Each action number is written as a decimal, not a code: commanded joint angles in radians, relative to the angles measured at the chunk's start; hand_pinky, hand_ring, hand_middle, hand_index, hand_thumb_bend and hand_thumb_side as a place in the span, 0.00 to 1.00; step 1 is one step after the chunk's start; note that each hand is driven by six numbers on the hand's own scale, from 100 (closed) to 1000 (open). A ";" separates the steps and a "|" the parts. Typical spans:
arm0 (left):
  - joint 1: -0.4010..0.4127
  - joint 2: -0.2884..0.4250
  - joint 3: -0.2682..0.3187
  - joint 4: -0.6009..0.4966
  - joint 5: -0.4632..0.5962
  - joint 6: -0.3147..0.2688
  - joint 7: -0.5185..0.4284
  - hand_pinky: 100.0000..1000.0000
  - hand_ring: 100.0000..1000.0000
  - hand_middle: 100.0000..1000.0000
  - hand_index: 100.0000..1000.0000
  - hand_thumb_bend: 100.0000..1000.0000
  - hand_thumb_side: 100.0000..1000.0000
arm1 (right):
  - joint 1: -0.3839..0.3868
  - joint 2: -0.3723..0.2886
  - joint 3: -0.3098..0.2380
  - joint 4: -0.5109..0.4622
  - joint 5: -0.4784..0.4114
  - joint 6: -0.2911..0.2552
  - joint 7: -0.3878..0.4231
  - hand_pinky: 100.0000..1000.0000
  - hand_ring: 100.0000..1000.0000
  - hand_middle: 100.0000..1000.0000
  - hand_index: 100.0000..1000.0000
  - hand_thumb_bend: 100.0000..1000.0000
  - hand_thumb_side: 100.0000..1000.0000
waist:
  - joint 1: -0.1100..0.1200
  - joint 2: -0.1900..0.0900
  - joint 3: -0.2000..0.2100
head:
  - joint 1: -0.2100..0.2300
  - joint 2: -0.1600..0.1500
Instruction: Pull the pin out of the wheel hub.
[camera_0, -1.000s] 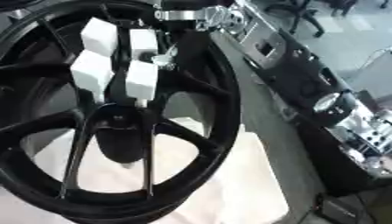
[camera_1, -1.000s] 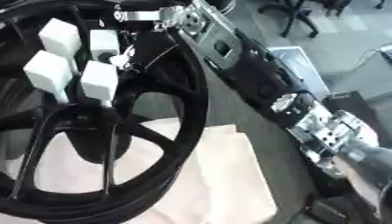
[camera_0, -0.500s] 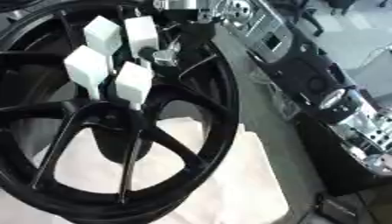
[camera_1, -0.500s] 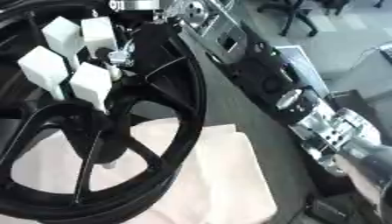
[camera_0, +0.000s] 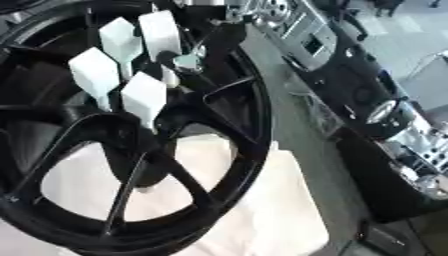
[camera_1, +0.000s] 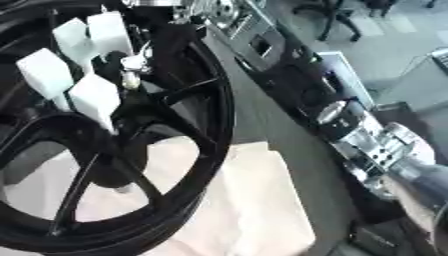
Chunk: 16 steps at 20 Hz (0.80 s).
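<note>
The black spoked wheel hub (camera_0: 229, 125) fills the left of both views and lies on a pale cloth (camera_0: 262, 210). Several white block-headed pegs (camera_0: 144, 95) stand up around its centre. My right hand (camera_1: 144, 52), dark with silver joints, reaches in from the top edge over the hub's centre. Its fingertips pinch the back right one of the white block-headed pegs. The peg's pale lower end shows against the dark hub. My left hand shows in neither view.
Right of the wheel is the grey floor. Over it reaches my black and silver right arm (camera_1: 359, 135). Office chairs (camera_1: 337, 15) stand on the floor at the top right.
The wheel has turned a little, but the camera has not moved. My right hand stays at the hub's centre, and the held peg's pale lower end now shows below its fingertips.
</note>
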 joint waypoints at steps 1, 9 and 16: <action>-0.004 0.027 -0.001 -0.009 -0.003 0.000 -0.002 0.89 0.95 0.95 0.79 0.02 1.00 | -0.016 -0.045 -0.034 -0.033 -0.034 0.008 -0.017 0.26 0.31 0.26 0.42 0.00 0.24 | 0.009 -0.019 -0.004 | -0.003 -0.002; 0.007 0.028 0.005 -0.031 0.008 -0.003 -0.009 0.89 0.96 0.96 0.79 0.02 1.00 | -0.010 -0.201 -0.205 -0.116 -0.361 0.075 -0.187 0.23 0.28 0.25 0.42 0.00 0.36 | 0.018 -0.057 -0.019 | 0.023 -0.002; 0.010 0.024 0.018 -0.055 0.027 -0.002 -0.014 0.89 0.97 0.96 0.79 0.02 0.97 | 0.201 -0.429 -0.397 -0.125 -0.592 0.061 -0.399 0.23 0.28 0.25 0.42 0.00 0.41 | 0.040 -0.077 -0.055 | 0.081 -0.002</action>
